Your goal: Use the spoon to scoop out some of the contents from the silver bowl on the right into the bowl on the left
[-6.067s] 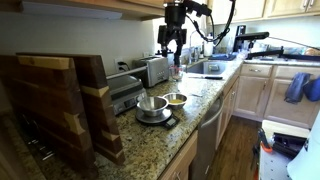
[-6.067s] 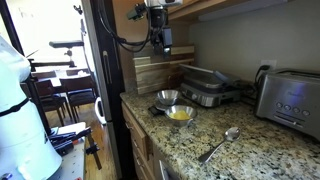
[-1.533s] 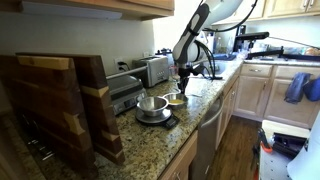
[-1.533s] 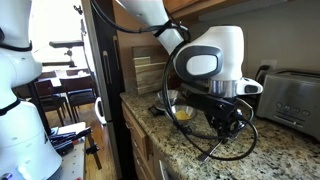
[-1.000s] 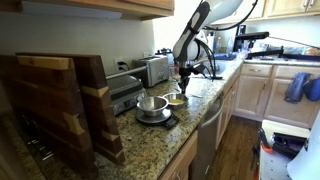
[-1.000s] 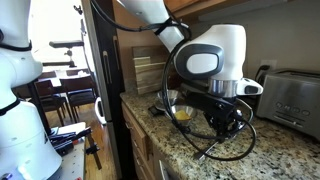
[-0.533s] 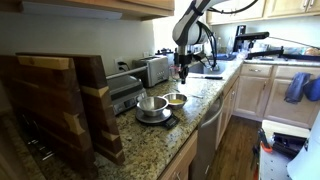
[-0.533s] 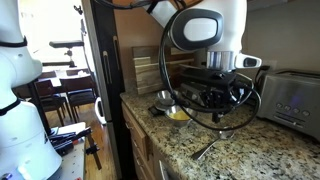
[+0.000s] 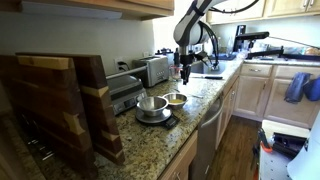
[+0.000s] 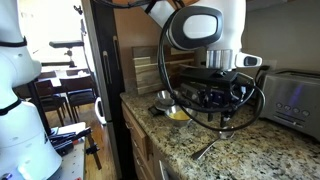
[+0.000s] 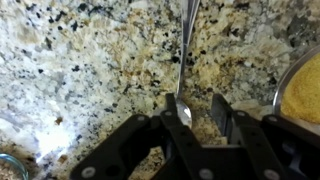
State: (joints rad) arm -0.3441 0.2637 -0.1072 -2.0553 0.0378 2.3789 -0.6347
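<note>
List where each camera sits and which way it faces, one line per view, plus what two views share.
Exterior view: behind the wooden cutting boards, looking along the countertop past the toaster; the arm shows far off.
Exterior view: at the counter's opposite end, facing back toward those boards; the arm looms close.
Wrist view: looks straight down at granite; the open pincer hovers over the spoon.
Shared: all three show the yellow-filled bowl.

Item, your gripper (image 9: 183,72): down at the counter (image 9: 205,100) a second ago, now lifted clear above it.
Item, spoon (image 10: 207,147): lay flat then, now still lies flat, one end below the fingers (image 11: 170,115); you don't grip it.
</note>
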